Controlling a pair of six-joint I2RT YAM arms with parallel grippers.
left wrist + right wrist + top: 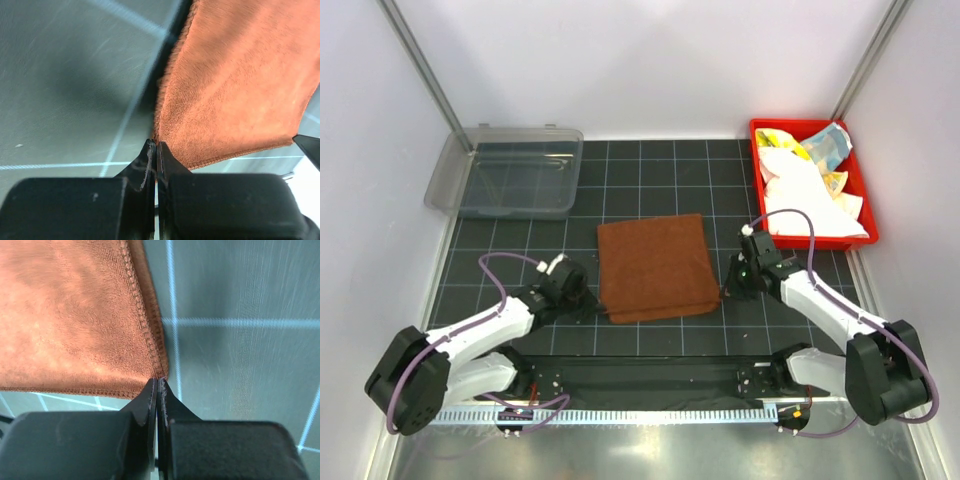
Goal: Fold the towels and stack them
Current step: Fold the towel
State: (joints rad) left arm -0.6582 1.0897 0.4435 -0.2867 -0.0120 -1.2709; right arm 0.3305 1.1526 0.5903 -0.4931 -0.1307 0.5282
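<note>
Top external view shows the rust-brown towel (653,265) flat on the gridded mat (650,185) between the arms, its near edge running left to right, with the left gripper (603,312) and right gripper (726,291) each pinched shut on a near corner and open mat beyond it.

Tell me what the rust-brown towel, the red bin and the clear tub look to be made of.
The rust-brown towel: soft pile cloth, likely microfibre or terry, matte; fuzzy nap and a stitched hem show close up. The red bin: probably moulded plastic, smooth, even colour, crisp rim. The clear tub: seemingly transparent plastic, see-through walls with a faint sheen.
</note>
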